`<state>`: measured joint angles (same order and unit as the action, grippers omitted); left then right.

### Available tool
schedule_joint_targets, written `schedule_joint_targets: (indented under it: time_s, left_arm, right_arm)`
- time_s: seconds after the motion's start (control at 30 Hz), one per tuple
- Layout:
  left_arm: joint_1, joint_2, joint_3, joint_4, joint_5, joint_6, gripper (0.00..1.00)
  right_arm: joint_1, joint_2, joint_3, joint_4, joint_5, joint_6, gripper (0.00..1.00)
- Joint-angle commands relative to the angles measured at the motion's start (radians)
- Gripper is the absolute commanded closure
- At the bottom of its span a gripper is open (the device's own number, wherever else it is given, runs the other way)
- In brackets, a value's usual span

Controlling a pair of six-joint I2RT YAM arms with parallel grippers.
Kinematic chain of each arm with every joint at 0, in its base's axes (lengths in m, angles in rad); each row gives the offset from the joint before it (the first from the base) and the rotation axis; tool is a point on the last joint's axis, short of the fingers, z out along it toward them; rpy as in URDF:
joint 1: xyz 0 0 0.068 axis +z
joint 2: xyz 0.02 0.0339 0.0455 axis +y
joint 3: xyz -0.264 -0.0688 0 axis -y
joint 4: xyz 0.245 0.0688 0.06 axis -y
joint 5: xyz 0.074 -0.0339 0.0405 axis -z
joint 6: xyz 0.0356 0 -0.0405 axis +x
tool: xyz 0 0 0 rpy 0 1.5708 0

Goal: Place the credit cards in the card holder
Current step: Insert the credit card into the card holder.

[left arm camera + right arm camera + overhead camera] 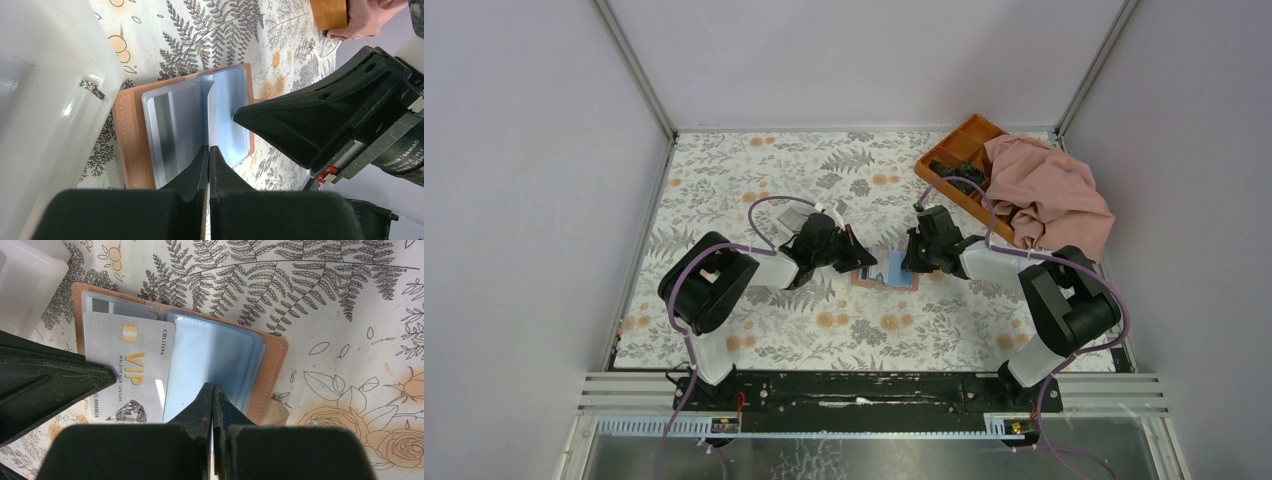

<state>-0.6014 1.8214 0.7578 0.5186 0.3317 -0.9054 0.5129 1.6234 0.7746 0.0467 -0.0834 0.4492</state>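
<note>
The tan card holder (886, 272) lies open on the floral table between both arms, its clear and blue sleeves fanned out (272, 370) (131, 135). One grey credit card (130, 365) marked VIP is held over its left half. My right gripper (212, 385) (911, 268) is shut, its tips over the blue sleeves. My left gripper (208, 148) (864, 262) is shut, tips pinching the VIP card. I see nothing clearly pinched in the right one. Each gripper's tip points at the other across the holder.
A white plastic box (50, 100) (25, 280) stands right beside the holder on the left arm's side. An orange compartment tray (959, 160) sits at the back right, partly covered by a pink cloth (1049, 195). White walls enclose the table.
</note>
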Motion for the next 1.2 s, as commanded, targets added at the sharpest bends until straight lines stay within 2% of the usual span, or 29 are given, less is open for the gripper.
schedule_joint_targets:
  time_s: [0.0,0.57,1.17]
  left_arm:
    - [-0.004,0.008,-0.007,0.002,-0.034,0.017,1.00]
    - [-0.048,0.008,-0.031,0.027,-0.112,-0.011,1.00]
    - [-0.073,0.011,-0.053,0.048,-0.068,-0.053,1.00]
  right_arm:
    - [-0.003,0.029,-0.025,-0.050,0.009,-0.011,1.00]
    - [-0.004,0.029,-0.033,-0.047,0.006,-0.008,1.00]
    - [-0.002,0.031,-0.036,-0.043,0.005,-0.006,1.00]
